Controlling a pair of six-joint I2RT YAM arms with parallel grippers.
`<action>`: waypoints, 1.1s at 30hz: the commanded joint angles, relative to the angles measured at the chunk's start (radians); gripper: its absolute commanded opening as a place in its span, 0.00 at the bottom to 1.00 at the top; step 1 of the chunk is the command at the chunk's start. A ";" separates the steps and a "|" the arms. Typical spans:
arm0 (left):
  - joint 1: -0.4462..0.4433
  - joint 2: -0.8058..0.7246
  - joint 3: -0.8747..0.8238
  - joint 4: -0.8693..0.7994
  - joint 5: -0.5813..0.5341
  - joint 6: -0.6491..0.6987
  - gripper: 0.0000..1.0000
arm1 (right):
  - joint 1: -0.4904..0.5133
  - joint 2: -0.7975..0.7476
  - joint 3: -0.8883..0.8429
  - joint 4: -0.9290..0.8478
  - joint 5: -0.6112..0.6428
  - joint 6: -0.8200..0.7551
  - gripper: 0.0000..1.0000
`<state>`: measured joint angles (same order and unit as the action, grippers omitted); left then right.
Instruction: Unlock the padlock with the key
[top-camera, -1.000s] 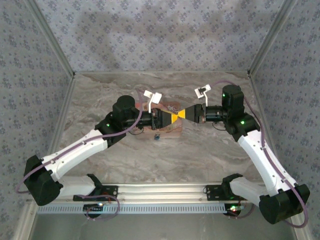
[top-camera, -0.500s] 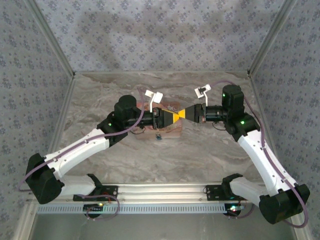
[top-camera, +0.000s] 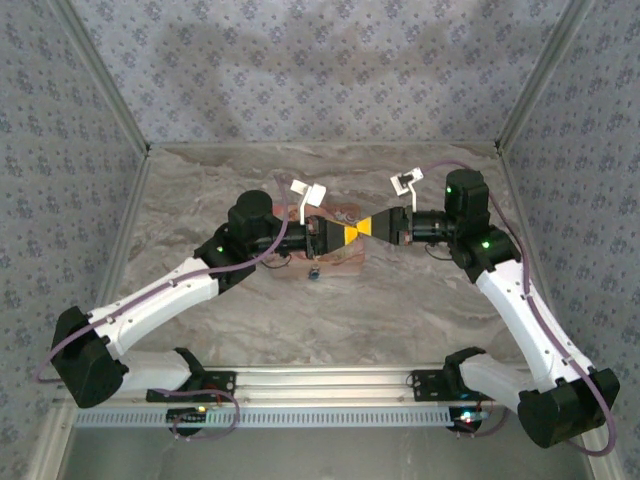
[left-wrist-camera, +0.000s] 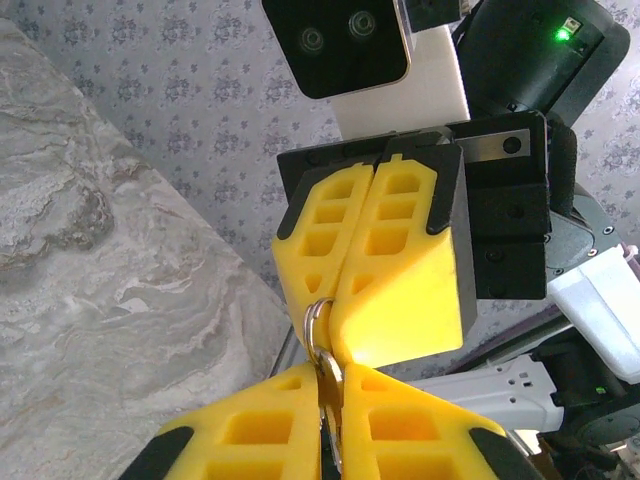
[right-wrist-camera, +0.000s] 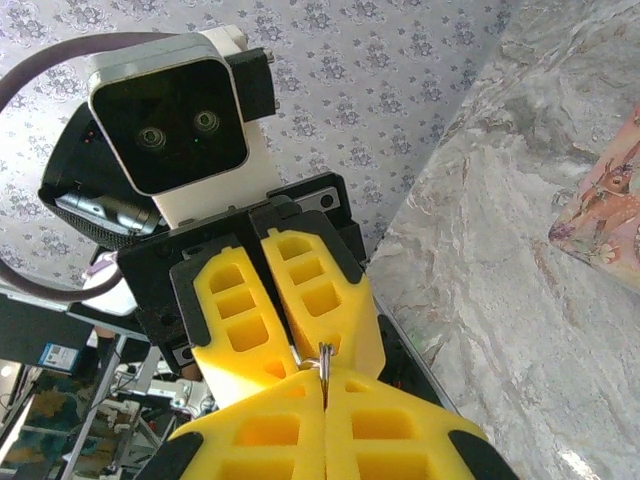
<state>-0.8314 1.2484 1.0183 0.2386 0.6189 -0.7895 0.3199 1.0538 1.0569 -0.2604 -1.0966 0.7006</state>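
My left gripper (top-camera: 348, 234) and right gripper (top-camera: 366, 229) meet tip to tip above the pink picture box (top-camera: 340, 258). In the left wrist view the left gripper (left-wrist-camera: 335, 374) is shut on a brass key (left-wrist-camera: 339, 392), and the key's steel ring (left-wrist-camera: 314, 322) is pinched by the right gripper's yellow fingers (left-wrist-camera: 400, 290). Seen from the right wrist, the right gripper (right-wrist-camera: 325, 378) is shut on that ring (right-wrist-camera: 324, 357), facing the left gripper's fingers (right-wrist-camera: 312, 292). The tiny bluish padlock (top-camera: 314, 272) hangs on the box's near side, apart from both grippers.
Marble tabletop (top-camera: 400, 310) with patterned walls on three sides. A corner of the pink box (right-wrist-camera: 605, 215) lies at the right of the right wrist view. The arm bases and a metal rail (top-camera: 320, 380) run along the near edge.
The left arm has edged slightly to the right toward the right gripper. Both grippers stay shut at the same meeting point; the padlock has not moved.
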 joint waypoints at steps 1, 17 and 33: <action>-0.004 -0.016 0.006 -0.001 -0.010 0.016 0.10 | -0.002 -0.014 0.004 0.010 -0.031 0.010 0.08; -0.005 -0.058 -0.012 -0.052 -0.035 0.043 0.00 | -0.013 -0.021 -0.014 -0.005 -0.043 -0.010 0.09; -0.007 -0.044 0.019 -0.031 0.064 0.032 0.00 | 0.007 -0.046 -0.036 0.055 -0.037 0.006 0.51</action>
<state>-0.8333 1.2175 1.0088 0.1608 0.6361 -0.7567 0.3096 1.0206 1.0290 -0.2390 -1.1225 0.6994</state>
